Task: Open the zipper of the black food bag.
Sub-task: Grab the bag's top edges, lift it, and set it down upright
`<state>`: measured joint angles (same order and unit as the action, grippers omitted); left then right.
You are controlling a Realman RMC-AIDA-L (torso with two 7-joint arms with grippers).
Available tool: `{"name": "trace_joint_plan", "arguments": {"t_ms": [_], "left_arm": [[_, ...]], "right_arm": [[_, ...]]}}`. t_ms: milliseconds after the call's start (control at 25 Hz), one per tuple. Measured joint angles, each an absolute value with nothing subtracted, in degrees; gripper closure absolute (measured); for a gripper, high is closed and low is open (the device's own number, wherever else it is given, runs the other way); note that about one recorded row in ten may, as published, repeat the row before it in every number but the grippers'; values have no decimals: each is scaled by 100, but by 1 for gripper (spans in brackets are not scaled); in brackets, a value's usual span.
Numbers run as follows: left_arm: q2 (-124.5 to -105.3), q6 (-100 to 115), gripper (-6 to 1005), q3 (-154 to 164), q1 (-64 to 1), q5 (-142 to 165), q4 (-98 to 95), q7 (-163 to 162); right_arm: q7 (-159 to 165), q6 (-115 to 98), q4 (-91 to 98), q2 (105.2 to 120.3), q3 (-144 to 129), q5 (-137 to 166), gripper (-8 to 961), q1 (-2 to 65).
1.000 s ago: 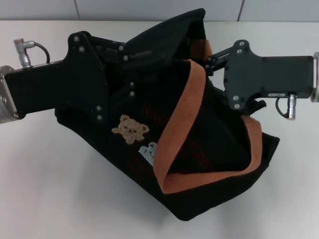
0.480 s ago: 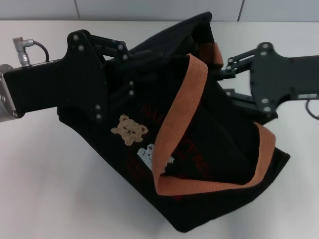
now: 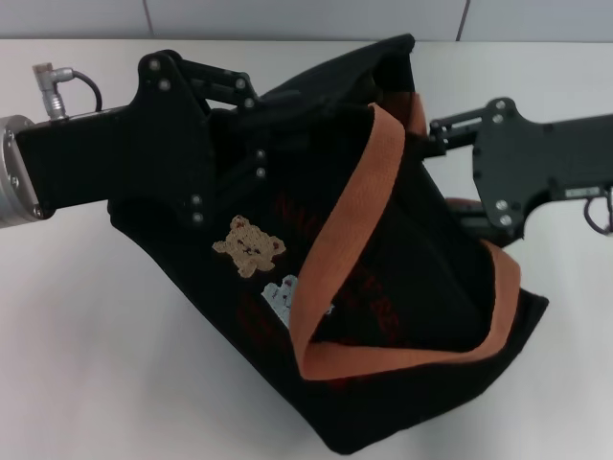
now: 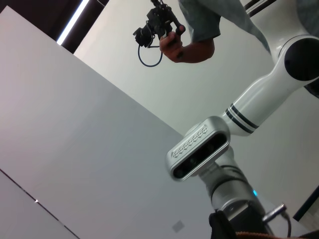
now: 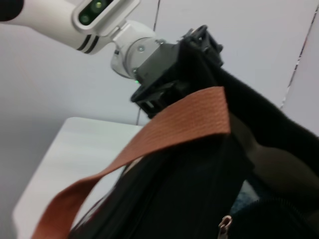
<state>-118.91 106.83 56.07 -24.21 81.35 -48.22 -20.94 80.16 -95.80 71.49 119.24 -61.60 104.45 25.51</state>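
While both arms flank it, the black food bag (image 3: 383, 287) sits slumped on the white table (image 3: 86, 355).

The left gripper (image 3: 254, 125) presses into the bag's upper left corner, its fingers buried in the black fabric, so I cannot tell whether they are spread or closed. The right gripper (image 3: 433, 144) reaches in from the other side near the top edge, just beside an orange-brown strap (image 3: 345, 230); its fingers are spread apart. A tan bear patch (image 3: 249, 246) and a white patch (image 3: 284, 292) show on the bag's side. In the right wrist view, a small silver pull tab (image 5: 225, 222) hangs on the zipper (image 5: 264, 206) near the bag's top.
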Motion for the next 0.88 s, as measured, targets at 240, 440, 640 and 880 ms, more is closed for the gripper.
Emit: {"name": "trace_joint_plan", "arguments": {"t_ms": [240, 440, 640, 880], "left_arm": [[-11883, 10678, 851, 5655, -2448, 8135, -4805, -2092], [-11890, 10685, 852, 5663, -2457, 8135, -4790, -2086], [-11887, 10706, 852, 5669, -2451, 8135, -4790, -2052], [-11884, 10688, 851, 5667, -2426, 8115, -4791, -2034]], "right_arm": [[7901, -8669, 7139, 11964, -6708, 10204, 454, 2509], [7670, -8054, 7064, 11968, -7240, 9941, 515, 2431], [7360, -7475, 6969, 11971, -7703, 9828, 670, 2409], [7225, -7401, 6883, 11963, -7733, 9588, 854, 2324]]}}
